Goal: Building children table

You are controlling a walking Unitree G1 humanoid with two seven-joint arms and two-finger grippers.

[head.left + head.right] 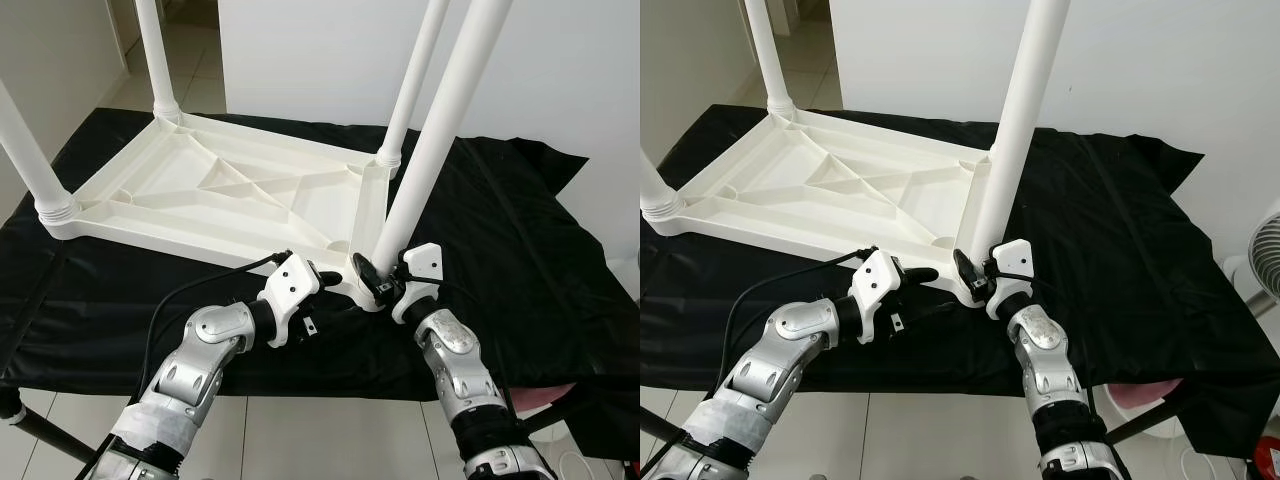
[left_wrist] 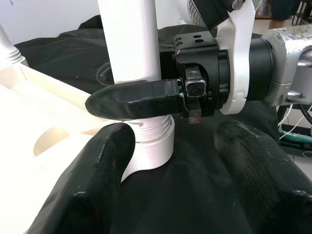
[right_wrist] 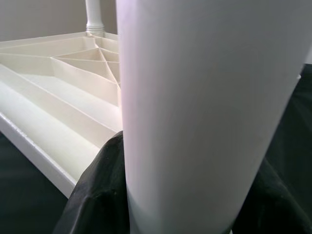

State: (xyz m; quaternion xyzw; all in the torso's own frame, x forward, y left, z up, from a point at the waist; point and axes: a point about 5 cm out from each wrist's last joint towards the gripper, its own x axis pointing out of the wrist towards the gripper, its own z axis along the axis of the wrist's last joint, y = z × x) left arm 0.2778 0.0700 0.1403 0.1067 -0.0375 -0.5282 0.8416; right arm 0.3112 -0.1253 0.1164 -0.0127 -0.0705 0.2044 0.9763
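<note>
A white plastic children's table (image 1: 230,195) lies upside down on a black cloth (image 1: 500,240), its ribbed underside facing up. Three legs already stand in their corner sockets: one at the far corner around 11 o'clock (image 1: 155,50), one at the left corner around 9 o'clock (image 1: 25,150), and one at the back right around 1 o'clock (image 1: 415,75). The fourth leg (image 1: 440,120) rises from the near corner socket (image 2: 151,141) at about 5 o'clock of the tabletop, leaning toward the upper right. The right gripper (image 1: 378,277) is clenched around the base of this leg, one black finger (image 2: 131,100) crossing its front just above the threaded collar; the right wrist view shows the leg's white shaft pressed between the dark fingers. The left gripper (image 1: 325,290) hovers at 9 o'clock of that socket with its fingers (image 2: 92,175) spread apart, grasping nothing, pointed at the leg's base. White tiled floor (image 1: 330,440) shows beneath the cloth edge, and a fan (image 1: 1265,255) stands at the right.
</note>
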